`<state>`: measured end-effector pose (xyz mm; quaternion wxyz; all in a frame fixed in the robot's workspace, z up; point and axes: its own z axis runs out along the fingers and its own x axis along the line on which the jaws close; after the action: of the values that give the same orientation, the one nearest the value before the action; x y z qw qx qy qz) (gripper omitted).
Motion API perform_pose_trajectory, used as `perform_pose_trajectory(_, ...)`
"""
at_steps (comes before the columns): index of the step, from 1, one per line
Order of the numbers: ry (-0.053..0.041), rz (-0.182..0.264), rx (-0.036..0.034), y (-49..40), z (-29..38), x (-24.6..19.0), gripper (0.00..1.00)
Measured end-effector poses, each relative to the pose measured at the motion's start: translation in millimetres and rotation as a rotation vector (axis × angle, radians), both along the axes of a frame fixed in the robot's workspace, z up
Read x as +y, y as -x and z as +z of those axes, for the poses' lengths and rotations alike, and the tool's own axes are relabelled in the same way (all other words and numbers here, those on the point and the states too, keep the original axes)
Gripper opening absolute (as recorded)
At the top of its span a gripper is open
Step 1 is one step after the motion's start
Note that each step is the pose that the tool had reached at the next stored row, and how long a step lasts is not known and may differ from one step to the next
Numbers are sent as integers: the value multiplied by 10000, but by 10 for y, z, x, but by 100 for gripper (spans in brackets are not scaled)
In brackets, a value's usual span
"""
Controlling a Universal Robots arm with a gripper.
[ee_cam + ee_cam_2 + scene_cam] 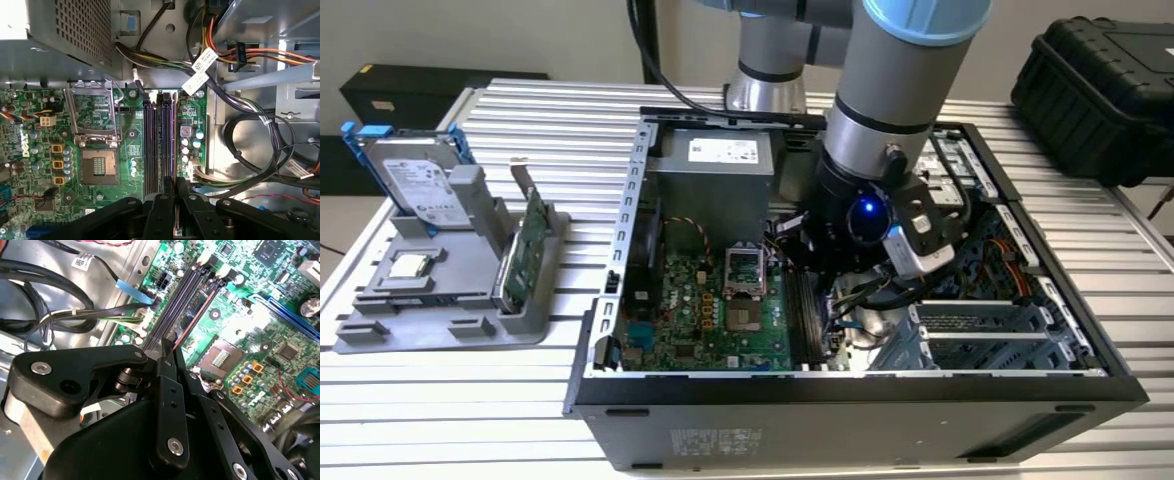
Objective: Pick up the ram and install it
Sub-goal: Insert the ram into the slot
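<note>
My gripper (843,300) reaches down inside the open computer case (854,385), over the motherboard (707,320). In the second wrist view the gripper (170,347) is shut on the ram (197,305), a thin dark stick with an orange-lit edge. The ram runs along the black memory slots (172,305), standing edge-down in line with them. I cannot tell whether it is fully seated. In the first wrist view the gripper (173,187) sits at the near end of the long memory slots (150,145), beside the CPU socket (97,150).
Bundled cables (250,140) and the drive cage (987,330) crowd one side of the slots, the power supply (707,180) another. On the exterior view's left, a grey fixture (440,320) holds a blue-framed hard drive (414,180) and a green card (527,250).
</note>
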<state>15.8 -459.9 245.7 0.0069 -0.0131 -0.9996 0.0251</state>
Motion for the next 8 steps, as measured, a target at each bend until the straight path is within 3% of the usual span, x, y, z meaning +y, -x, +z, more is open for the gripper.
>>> perform_pose_trajectory(4, 3, -1, 0, -21, -62, 0, 0)
perform_pose_trajectory(8, 13, -1, 0, -49, -82, -2, 0)
